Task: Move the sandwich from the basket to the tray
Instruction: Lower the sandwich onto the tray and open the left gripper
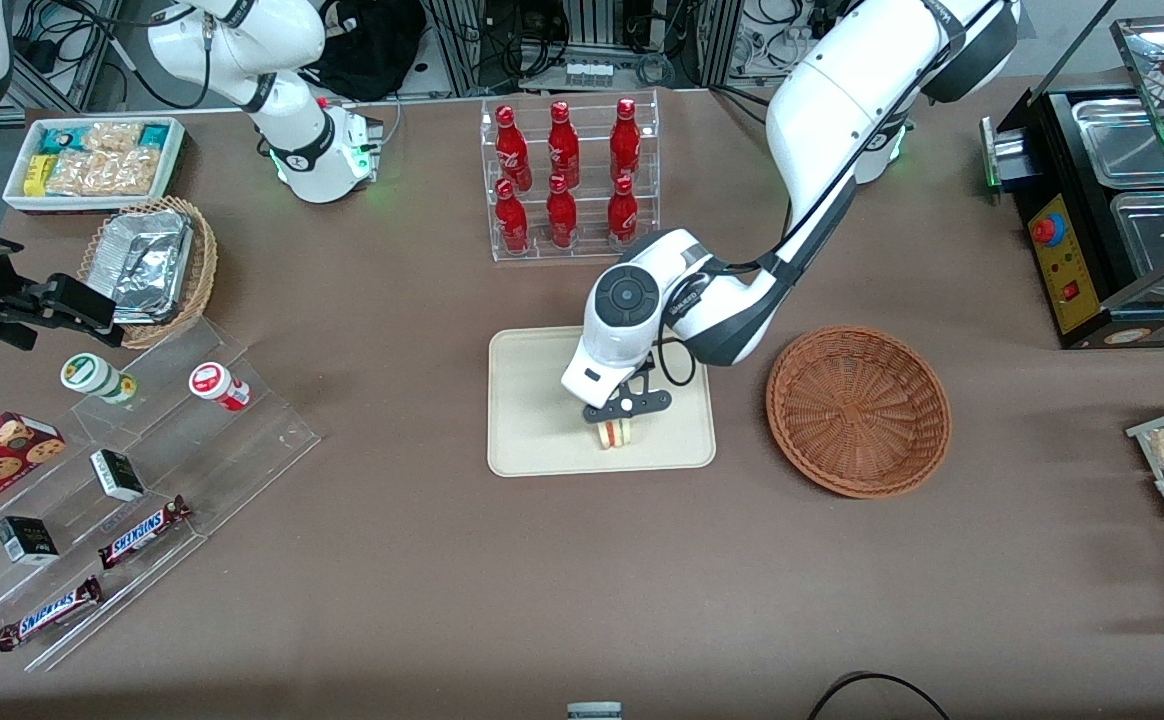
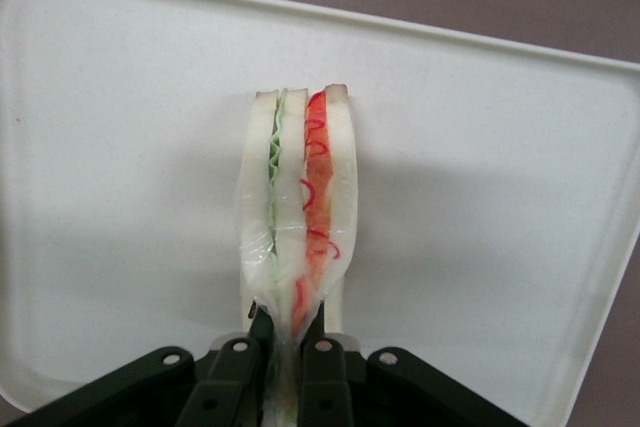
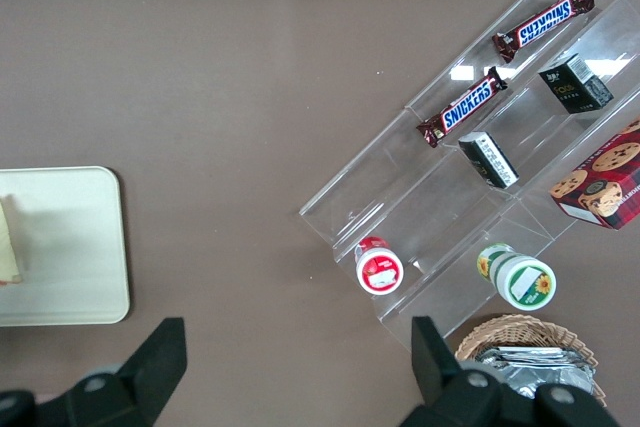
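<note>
Left-arm end effector (image 1: 626,408) positioned over the tray (image 1: 532,440), in the part of it nearer the front camera. Its two fingers (image 2: 322,362) are pressed against opposite faces of the sandwich (image 2: 300,217), pinching one corner of the wedge; the rest of the wedge projects past the fingertips, with its layered cut edge facing the wrist camera. Green filling shows between one pair of bread slices and red-orange filling between the other. In the front view the sandwich (image 1: 616,434) appears directly below the end effector, standing on edge over the tray surface near the rim closest to the camera; whether it rests on the tray cannot be told. The basket (image 1: 858,410) lies on the brown table (image 1: 422,560) beside the tray, toward the working arm's end, apart from it. A clear rack of red bottles (image 1: 567,180) stands farther from the front camera than the tray. In the right wrist view, a tray corner (image 3: 80,277) and a sliver of the sandwich (image 3: 10,242) are visible.
</note>
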`<state>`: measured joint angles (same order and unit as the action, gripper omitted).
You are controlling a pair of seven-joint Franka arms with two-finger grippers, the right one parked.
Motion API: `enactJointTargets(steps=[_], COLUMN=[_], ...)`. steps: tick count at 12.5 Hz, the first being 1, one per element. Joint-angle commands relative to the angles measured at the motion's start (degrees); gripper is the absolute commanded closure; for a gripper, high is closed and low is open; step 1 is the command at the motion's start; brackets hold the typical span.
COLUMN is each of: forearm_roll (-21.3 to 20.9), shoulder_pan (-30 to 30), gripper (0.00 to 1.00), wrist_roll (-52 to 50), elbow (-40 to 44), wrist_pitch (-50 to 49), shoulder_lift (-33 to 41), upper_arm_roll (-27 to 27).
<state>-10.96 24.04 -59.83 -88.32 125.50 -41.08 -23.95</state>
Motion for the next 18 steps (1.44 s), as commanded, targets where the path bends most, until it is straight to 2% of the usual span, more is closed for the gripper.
enactJointTargets(steps=[1,3,6,8,9,10,11,18], forearm_roll=[0.7,0.9,3.6,4.1,4.1,4.0,4.0,3.1], shoulder_pan=[0.4,0.3,0.4,0.3,0.3,0.4,0.5,-0.2], gripper=[0.99,0.98,0.96,0.90,0.66,0.05,0.00,0.00], wrist_roll=[0.4,1.0,2.9,3.4,3.3,3.3,2.7,3.1], elbow=[1.5,1.4,1.4,1.4,1.5,1.5,1.5,2.7], wrist_pitch=[0.3,1.5,2.2,2.2,2.0,1.9,1.9,-8.0], shoulder_lift=[-1.1,-1.5,-2.1,-2.1,-2.1,-2.1,-1.8,7.9], upper_arm_roll=[-0.6,-0.7,-0.7,-0.7,-0.7,-0.7,-0.7,0.0])
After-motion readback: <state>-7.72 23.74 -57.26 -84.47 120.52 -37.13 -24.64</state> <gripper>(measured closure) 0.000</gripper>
